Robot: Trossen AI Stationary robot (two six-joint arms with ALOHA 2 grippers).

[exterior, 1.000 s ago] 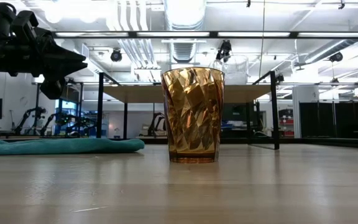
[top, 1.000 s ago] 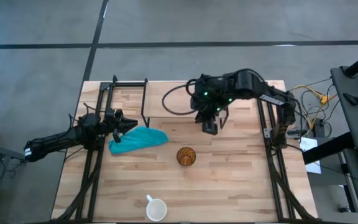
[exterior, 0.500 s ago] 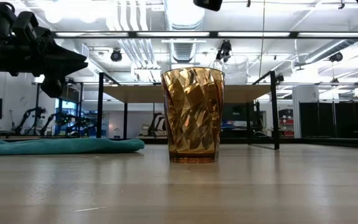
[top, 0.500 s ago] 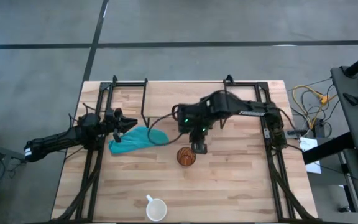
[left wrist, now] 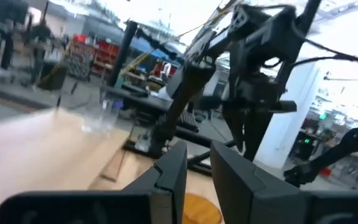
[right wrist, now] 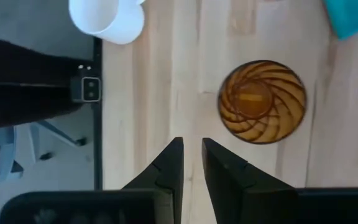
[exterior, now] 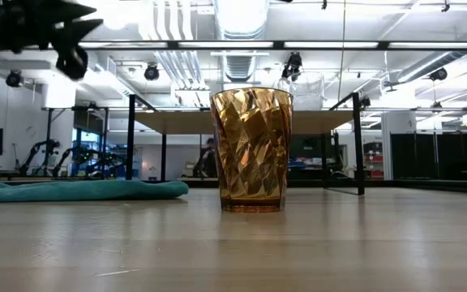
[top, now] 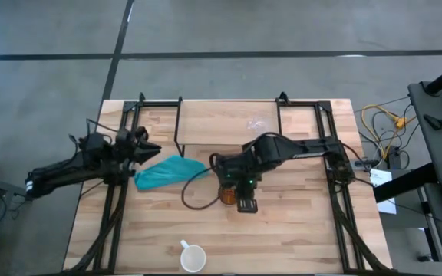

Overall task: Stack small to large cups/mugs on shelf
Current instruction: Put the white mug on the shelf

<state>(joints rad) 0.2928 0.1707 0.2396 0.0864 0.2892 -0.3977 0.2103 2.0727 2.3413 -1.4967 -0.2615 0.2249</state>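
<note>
- Mid-table, I see the amber cup (top: 228, 193) upright, right gripper (top: 247, 205) well above the table, fingers slightly parted, holding nothing.
- White mug (top: 192, 257) at the near edge; bare table (top: 298, 230) between.
- Left gripper (top: 146, 146) near the teal cloth (top: 169, 171), narrowly parted, empty.

I've got the textured cup (top: 226, 195) mid-tabletop (top: 298, 230), cloth (top: 167, 172) to its left, mug (top: 192, 257) at the front edge, glass cup (top: 256, 123) on the shelf (top: 229, 123) behind.

I'm scanning every view for writing and I can't read a single word, label, brand, number or sign anywhere on the table or in the room behind.
</note>
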